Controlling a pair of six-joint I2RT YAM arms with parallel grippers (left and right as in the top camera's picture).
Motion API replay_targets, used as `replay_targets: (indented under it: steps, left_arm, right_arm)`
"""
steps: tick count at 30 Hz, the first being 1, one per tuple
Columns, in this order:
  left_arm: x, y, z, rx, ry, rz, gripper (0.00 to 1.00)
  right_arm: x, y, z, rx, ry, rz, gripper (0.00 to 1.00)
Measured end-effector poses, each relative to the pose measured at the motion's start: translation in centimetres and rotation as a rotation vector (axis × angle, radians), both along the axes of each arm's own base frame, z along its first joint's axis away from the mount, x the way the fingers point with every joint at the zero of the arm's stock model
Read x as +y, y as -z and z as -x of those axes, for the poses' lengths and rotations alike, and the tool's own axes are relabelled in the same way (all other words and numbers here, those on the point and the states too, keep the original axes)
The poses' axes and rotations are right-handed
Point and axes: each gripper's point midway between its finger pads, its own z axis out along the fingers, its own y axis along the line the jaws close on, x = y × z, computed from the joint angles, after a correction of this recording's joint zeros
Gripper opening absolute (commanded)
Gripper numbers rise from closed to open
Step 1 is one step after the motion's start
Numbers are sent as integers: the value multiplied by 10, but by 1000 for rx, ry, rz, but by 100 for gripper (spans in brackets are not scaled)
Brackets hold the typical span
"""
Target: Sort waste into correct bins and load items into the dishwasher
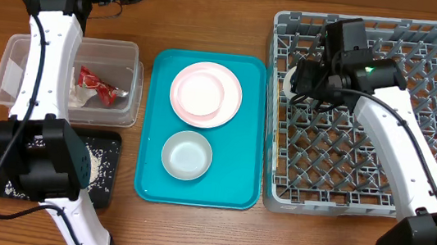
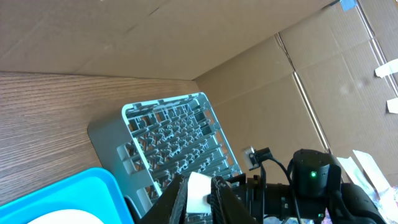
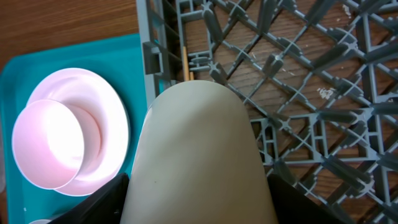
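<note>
Loading the cup (image 3: 198,155) into the rack (image 1: 408,194).
Right gripper (image 1: 296,82) grips the cup just over the rack's left edge; next it needs lowering between the pegs, then release. Left gripper (image 2: 200,198) hangs by the far edge; I cannot tell how its jaws stand.

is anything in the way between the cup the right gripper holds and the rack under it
Nothing visible. The right gripper holds the white cup over the left edge of the dish rack; the pegs in view are bare. The rack's left wall runs close beside the cup, which hides the spot straight under it.
</note>
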Motion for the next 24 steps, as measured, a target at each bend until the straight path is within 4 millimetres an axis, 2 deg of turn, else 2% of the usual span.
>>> replay_targets:
  steps: [9, 15, 24]
  left_arm:
    - [0, 0, 0, 0, 0, 0, 17]
    - [0, 0, 0, 0, 0, 0, 17]
    - [0, 0, 0, 0, 0, 0, 16]
  right_arm:
    - [-5, 21, 3, 14, 10, 24, 35]
    - [-3, 23, -3, -13, 11, 18, 35]
    - [-4, 33, -1, 8, 12, 26, 35]
